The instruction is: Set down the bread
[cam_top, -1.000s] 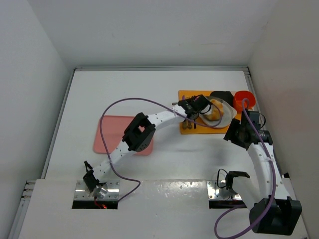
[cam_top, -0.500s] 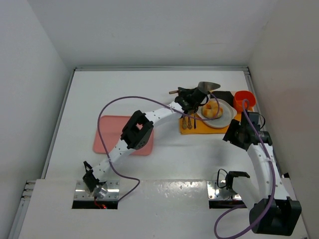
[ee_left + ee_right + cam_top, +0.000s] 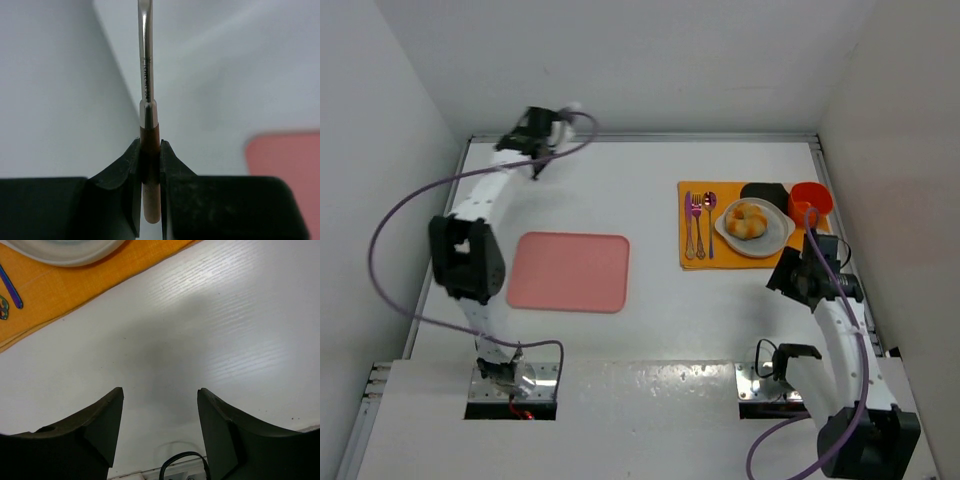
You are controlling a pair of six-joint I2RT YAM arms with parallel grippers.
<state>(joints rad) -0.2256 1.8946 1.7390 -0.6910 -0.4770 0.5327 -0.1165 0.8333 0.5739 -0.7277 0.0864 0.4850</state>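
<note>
The small round golden-yellow bun (image 3: 747, 220) is sitting on the white oval plate (image 3: 775, 238) on the orange placemat (image 3: 720, 252), so the placing looks done. The left gripper (image 3: 149, 175), off at the far-left corner, is clamping a wooden-handled metal utensil (image 3: 145, 75) that seems due for setting down. Its working end is running out of frame, and the right gripper (image 3: 160, 405) is hovering half-open over bare table, holding nothing.

The bread (image 3: 747, 221), a round golden bun with browned patches, sits on a plate (image 3: 775, 238), right of centre frame.
</note>
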